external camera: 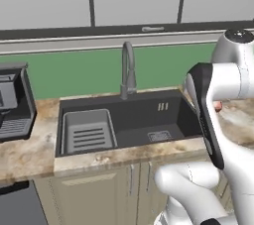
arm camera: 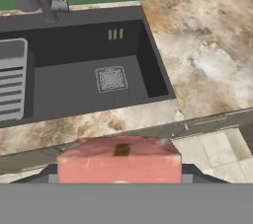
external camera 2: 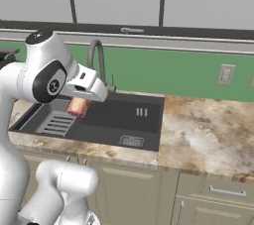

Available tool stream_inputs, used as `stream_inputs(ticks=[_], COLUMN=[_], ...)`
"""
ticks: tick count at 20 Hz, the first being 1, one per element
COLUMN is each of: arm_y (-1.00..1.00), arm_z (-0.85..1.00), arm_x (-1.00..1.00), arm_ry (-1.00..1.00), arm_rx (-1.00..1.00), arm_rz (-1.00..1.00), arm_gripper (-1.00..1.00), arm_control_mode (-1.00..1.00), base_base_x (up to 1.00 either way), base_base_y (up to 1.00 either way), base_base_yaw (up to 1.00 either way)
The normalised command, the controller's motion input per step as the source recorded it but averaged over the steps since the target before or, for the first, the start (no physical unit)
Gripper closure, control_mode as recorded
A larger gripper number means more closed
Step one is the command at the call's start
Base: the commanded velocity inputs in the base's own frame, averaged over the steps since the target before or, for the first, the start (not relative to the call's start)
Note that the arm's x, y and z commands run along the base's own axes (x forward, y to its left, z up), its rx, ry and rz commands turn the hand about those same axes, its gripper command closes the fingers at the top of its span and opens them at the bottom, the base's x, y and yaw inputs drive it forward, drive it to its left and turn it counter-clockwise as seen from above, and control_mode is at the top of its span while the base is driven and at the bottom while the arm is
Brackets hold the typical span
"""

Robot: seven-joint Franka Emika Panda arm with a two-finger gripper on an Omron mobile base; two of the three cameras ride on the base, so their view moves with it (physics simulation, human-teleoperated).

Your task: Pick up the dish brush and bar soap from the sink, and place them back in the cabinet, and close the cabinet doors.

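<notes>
Your gripper [external camera 2: 79,104] is clamped on the bar soap [arm camera: 119,161], a pinkish-red block held up above the front rim of the sink [arm camera: 157,70]. Below it, the sink's dark basin shows its square drain grate [arm camera: 111,78] near the middle. The ribbed grey tray insert [external camera: 88,131] sits at the end away from the soap.
</notes>
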Motion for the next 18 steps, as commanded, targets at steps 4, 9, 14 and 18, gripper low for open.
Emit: stream_inputs(ticks=[4,9,14,18], arm_y=[0.00,0.00,0.00,0.00], arm_z=[0.00,0.00,0.00,0.00], arm_x=[0.00,0.00,0.00,0.00], arm_ry=[0.00,0.00,0.00,0.00], arm_rx=[0.00,0.00,0.00,0.00], arm_rz=[0.00,0.00,0.00,0.00], arm_gripper=[1.00,1.00,1.00,1.00], arm_control_mode=[1.00,1.00,1.00,1.00], base_base_x=[-0.78,-0.51,-0.21,-0.26], base_base_y=[0.14,0.32,0.28,0.28], base_base_yaw=[0.00,0.10,0.36,0.44])
